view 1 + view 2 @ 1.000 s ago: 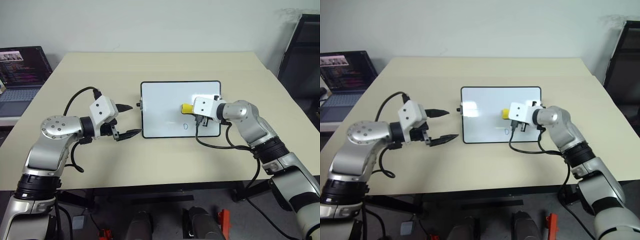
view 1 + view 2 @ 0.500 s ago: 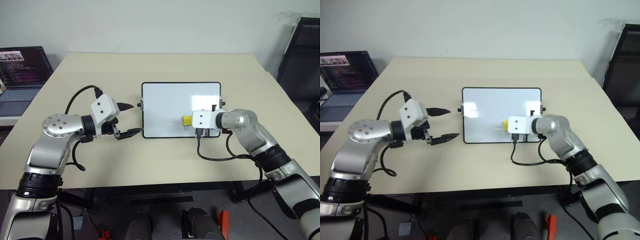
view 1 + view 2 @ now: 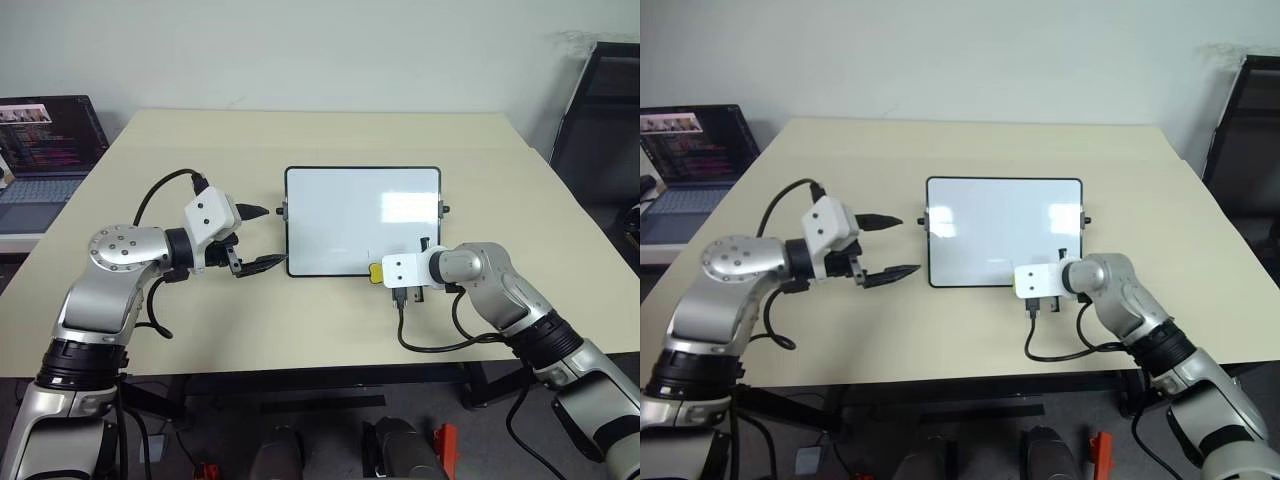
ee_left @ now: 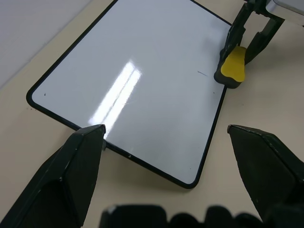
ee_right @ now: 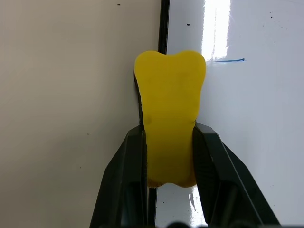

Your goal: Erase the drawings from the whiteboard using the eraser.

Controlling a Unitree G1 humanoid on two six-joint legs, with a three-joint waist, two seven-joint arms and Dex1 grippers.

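The right hand [image 3: 376, 273] pinches the eraser [image 5: 170, 114] over the near edge of the whiteboard [image 3: 340, 215], where a short blue stroke [image 5: 229, 60] remains. The left hand [image 3: 262, 238], spread, hovers beside the whiteboard's left edge above the bench [image 3: 300, 320].

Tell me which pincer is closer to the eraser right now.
The right. The right pincer is clamped on the eraser at the whiteboard's near edge; the left pincer hangs open beside the board's left side.
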